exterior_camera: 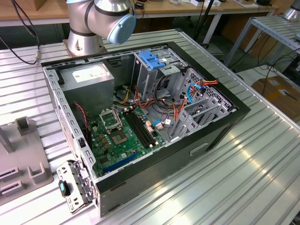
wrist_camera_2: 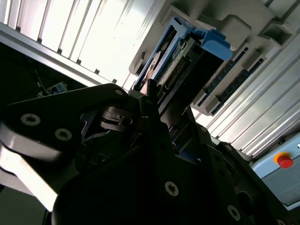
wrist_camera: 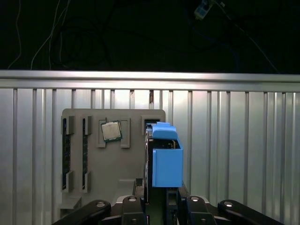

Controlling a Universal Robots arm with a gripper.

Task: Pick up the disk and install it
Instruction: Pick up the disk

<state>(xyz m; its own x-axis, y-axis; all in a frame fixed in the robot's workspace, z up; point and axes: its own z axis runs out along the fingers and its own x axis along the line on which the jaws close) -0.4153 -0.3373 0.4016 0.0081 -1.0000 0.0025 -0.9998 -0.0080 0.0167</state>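
Pickup done. Disk (wrist_camera: 166,161) is held in the gripper, clear above the grey holder (wrist_camera: 112,173) on the ribbed table (wrist_camera: 234,154), well apart from the open computer case (exterior_camera: 220,126). Gripper (wrist_camera: 159,199) sits over its near end, jaws narrow and clamped on the blue carrier. The far end is clear of the slot. Install not begun; I'd guess the metal cage (exterior_camera: 150,79) under the blue latch (exterior_camera: 152,60) is the target. Next move, as I read it, calls for a carry to the computer case, no tilt, firm grip. Loose cables (exterior_camera: 176,110) crowd that cage.
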